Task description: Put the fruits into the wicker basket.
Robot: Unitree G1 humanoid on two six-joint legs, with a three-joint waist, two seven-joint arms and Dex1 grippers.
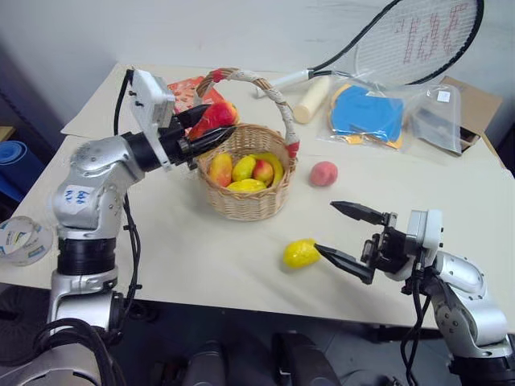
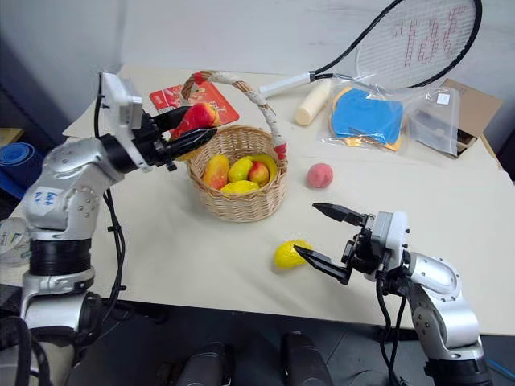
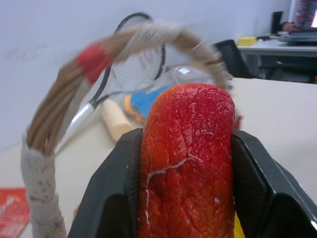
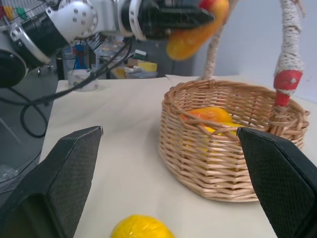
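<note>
— How far along are we?

— Several fruits (image 1: pixel 245 170) lie in the wicker basket (image 1: pixel 241 201) mid-desk. My left gripper (image 1: pixel 203 129) pinches a red-and-yellow mango (image 1: pixel 214 117) over its rim. A lemon (image 1: pixel 300 253) near the front edge and a peach (image 1: pixel 323 173) beside the basket remain.

— And your right?

— My right gripper (image 1: pixel 348 237) is spread wide by the lemon. My left wrist view shows the mango's cracked skin.

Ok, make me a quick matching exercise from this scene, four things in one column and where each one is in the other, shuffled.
1. mango
2. lemon
3. peach
4. tennis racket

a. on the table just right of the wicker basket
b. leaning up at the table's far edge
c. clamped in the left gripper above the basket's rim
d. on the table by the open right gripper

Pairs: 1-c, 2-d, 3-a, 4-b
</note>
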